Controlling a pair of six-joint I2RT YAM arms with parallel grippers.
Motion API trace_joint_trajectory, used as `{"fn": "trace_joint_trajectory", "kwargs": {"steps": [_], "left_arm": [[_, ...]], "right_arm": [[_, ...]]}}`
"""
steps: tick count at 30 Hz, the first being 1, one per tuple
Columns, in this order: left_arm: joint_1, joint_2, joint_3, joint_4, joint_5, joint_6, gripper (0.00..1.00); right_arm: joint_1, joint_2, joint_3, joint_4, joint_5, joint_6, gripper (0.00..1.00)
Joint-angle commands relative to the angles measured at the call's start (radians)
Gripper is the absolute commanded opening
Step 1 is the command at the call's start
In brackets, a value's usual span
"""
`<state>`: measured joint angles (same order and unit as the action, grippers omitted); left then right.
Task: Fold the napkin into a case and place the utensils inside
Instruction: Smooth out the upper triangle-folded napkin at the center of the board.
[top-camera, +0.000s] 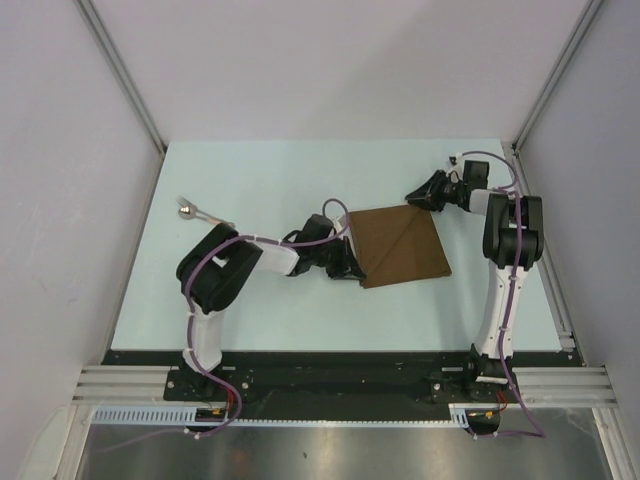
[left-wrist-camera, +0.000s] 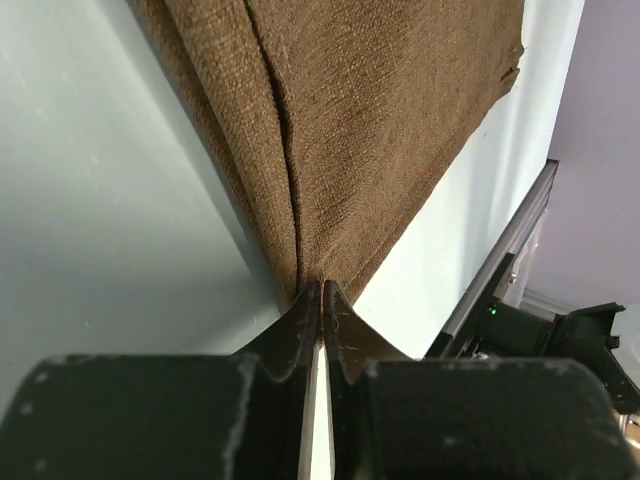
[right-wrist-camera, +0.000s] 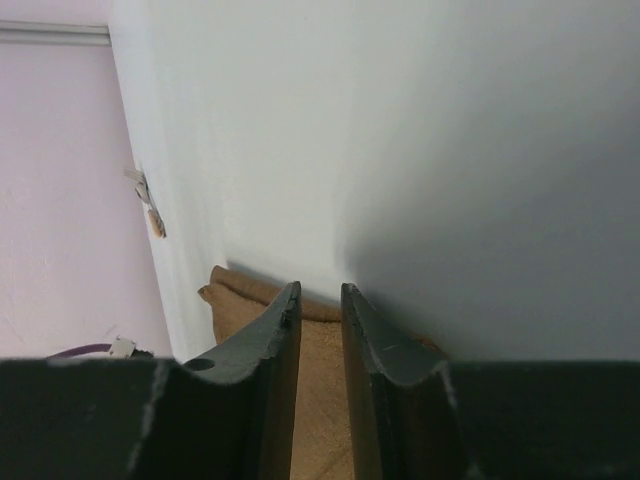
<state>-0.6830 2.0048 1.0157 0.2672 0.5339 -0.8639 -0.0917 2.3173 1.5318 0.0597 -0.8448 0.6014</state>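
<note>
Overhead view of a pale table (top-camera: 270, 300) with a dark-brown napkin (top-camera: 402, 245) lying right of centre, folded over on itself with a diagonal crease across it. Left gripper (left-wrist-camera: 321, 288) at the napkin's near-left corner, jaws almost together with only a hairline gap. Cloth corner meeting the tips, but unclear whether actually pinched. Right gripper (right-wrist-camera: 320, 290) poised over the far corner, jaws slightly apart, holding nothing. Utensils (top-camera: 190, 210) well apart at the far left of the table — untouched. Probably mid-fold, shaping the case. To do it well: secure a firm pinch on both layers at the corner, pin the opposite corner lightly, then carry the flap over low and straight — no dragging of the whole cloth.
</note>
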Motion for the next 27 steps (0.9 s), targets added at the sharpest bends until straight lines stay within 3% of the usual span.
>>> {"fn": "trace_joint_trajectory", "kwargs": {"steps": [1, 3, 4, 7, 9, 12, 16, 21, 23, 27], "left_arm": [[0.008, -0.078, -0.011, 0.012, -0.008, 0.019, 0.13], [0.016, -0.126, 0.020, -0.014, -0.011, 0.029, 0.22], [0.026, -0.159, 0.035, -0.025, -0.009, 0.035, 0.34], [0.062, -0.172, 0.115, -0.080, -0.014, 0.051, 0.48], [0.085, -0.155, 0.182, -0.131, -0.047, 0.065, 0.61], [0.132, -0.095, 0.283, -0.233, -0.147, 0.077, 0.61], [0.148, 0.003, 0.438, -0.362, -0.282, 0.146, 0.60], [0.148, 0.138, 0.619, -0.488, -0.353, 0.138, 0.52], [0.145, 0.164, 0.673, -0.535, -0.383, 0.134, 0.51], [0.137, 0.189, 0.689, -0.557, -0.420, 0.128, 0.51]], "right_arm": [[0.010, 0.027, 0.065, 0.014, -0.017, 0.011, 0.28], [0.020, -0.005, 0.076, -0.030, -0.001, -0.003, 0.31], [0.023, -0.018, 0.080, -0.047, 0.006, -0.015, 0.33], [0.026, -0.079, 0.099, -0.148, 0.030, -0.054, 0.42], [0.029, -0.142, 0.097, -0.219, 0.081, -0.078, 0.53], [0.046, -0.231, 0.108, -0.337, 0.162, -0.150, 0.64], [0.089, -0.346, 0.117, -0.477, 0.278, -0.239, 0.70], [0.204, -0.495, 0.051, -0.566, 0.412, -0.292, 0.69], [0.248, -0.522, -0.004, -0.569, 0.411, -0.284, 0.63], [0.329, -0.567, -0.100, -0.555, 0.452, -0.288, 0.59]]}}
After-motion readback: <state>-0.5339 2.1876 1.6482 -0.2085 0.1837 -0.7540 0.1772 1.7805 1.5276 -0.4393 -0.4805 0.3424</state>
